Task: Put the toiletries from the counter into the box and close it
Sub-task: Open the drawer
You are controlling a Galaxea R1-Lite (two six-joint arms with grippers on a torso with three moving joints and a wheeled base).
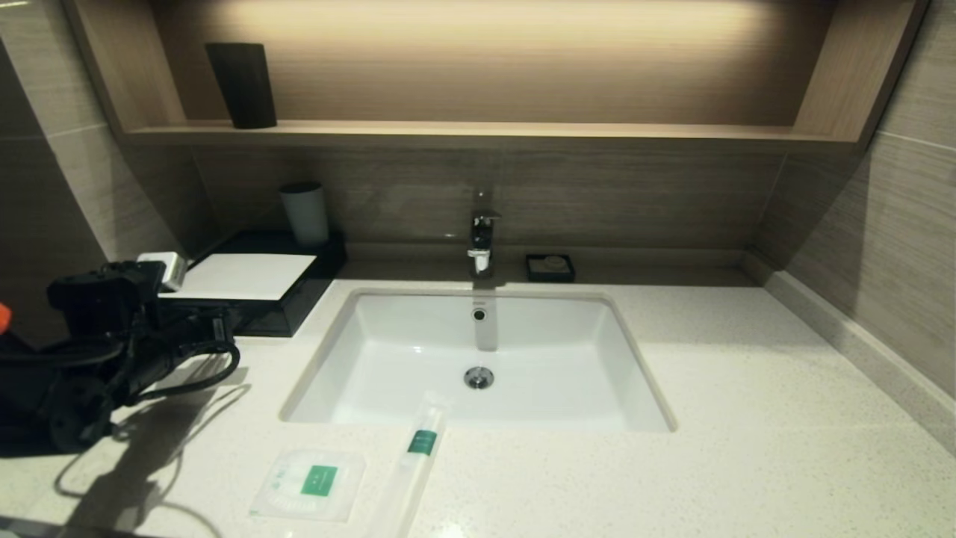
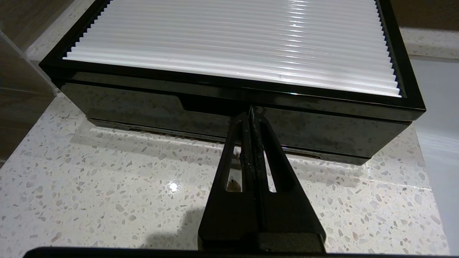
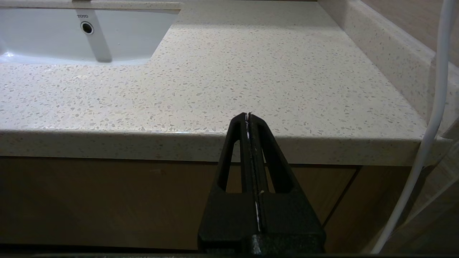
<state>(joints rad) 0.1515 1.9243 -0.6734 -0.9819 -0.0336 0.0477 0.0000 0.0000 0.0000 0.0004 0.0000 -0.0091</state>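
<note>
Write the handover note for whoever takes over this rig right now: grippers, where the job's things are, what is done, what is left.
Left gripper: fingers shut, empty, tips at the notch in the drawer-like front of the black box.
Right gripper: fingers shut, empty, parked off the front edge of the counter, right of the basin.
Square packet: flat on the counter in front of the basin.
Long slim packet: beside it, its far end over the basin rim.
Done: nothing packed; the box looks closed.
Left: open the box, put both packets in, close it.
</note>
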